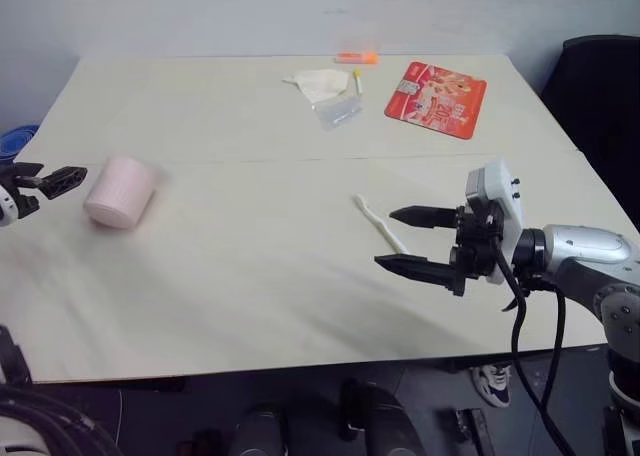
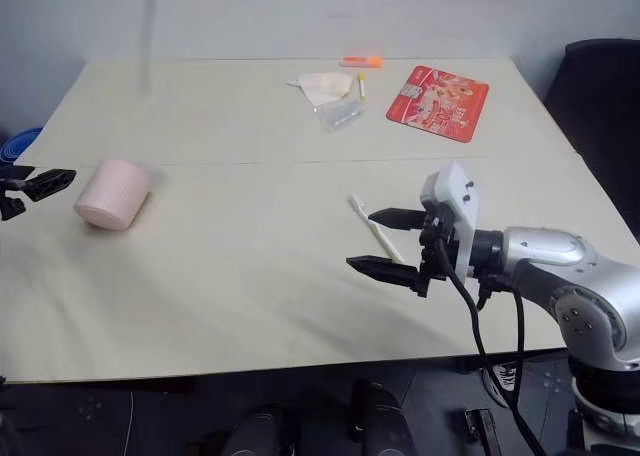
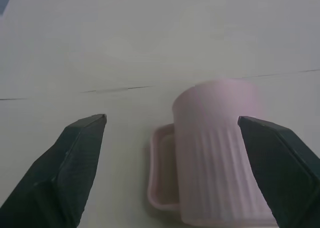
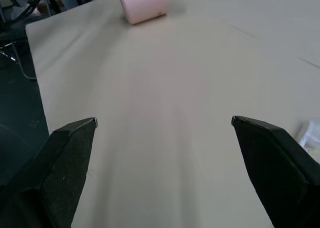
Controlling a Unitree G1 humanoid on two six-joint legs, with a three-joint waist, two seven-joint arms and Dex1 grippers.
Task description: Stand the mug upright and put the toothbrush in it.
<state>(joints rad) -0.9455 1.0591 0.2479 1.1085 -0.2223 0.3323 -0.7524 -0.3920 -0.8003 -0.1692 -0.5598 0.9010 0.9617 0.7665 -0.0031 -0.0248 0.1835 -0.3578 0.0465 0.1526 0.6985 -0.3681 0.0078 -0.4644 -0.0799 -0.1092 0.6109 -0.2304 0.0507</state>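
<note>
The left gripper, fingers spread wide, is lining up on the pale pink ribbed mug apparently lying tipped at the table's left, while the spread right gripper is hovering beside the slim cream toothbrush lying mid-table; closing on the mug comes next.

mug: 1 | toothbrush: 1 | orange marker: 1 | red packet: 1

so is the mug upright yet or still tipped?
Tipped. The mug lies on its side on the table; its round end faces the camera, and the left wrist view shows its ribbed wall running along the tabletop.
</note>
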